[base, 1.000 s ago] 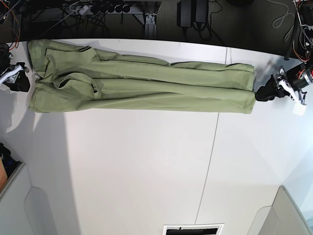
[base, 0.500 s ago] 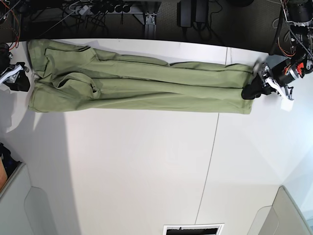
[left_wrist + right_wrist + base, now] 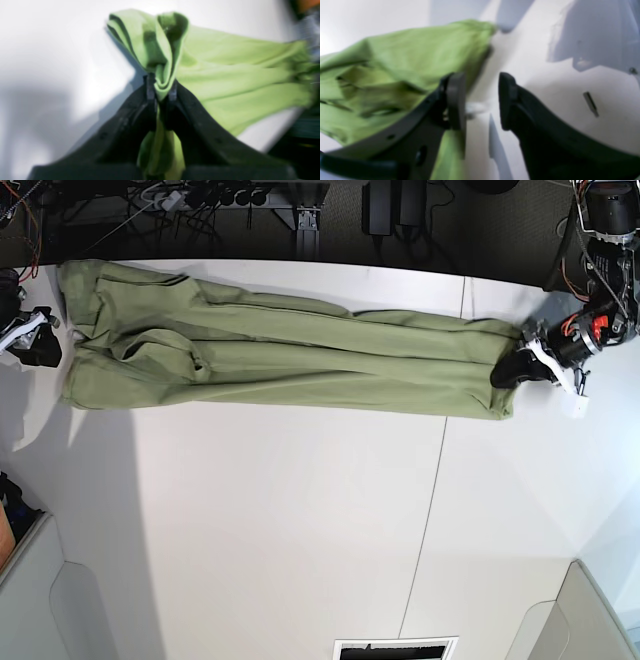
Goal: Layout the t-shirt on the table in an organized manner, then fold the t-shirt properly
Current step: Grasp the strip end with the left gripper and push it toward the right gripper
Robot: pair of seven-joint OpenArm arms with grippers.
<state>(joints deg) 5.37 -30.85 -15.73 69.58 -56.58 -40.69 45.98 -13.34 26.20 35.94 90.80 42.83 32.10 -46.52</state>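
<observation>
Soft, matt, woven-looking cloth for the t-shirt (image 3: 330, 360), wrinkled at one end and smoother along the long folds. Smooth, white, low-sheen surface for the table (image 3: 270, 510), with blurred reflections.

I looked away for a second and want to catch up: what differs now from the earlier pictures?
The left gripper moved inward, toward the middle of the table, and closed on the near its end of the t-shirt, pinching the cloth into a bunch. That end is now gathered and slightly crumpled. The right gripper stayed open beside the other end, whose folds look unchanged.
</observation>
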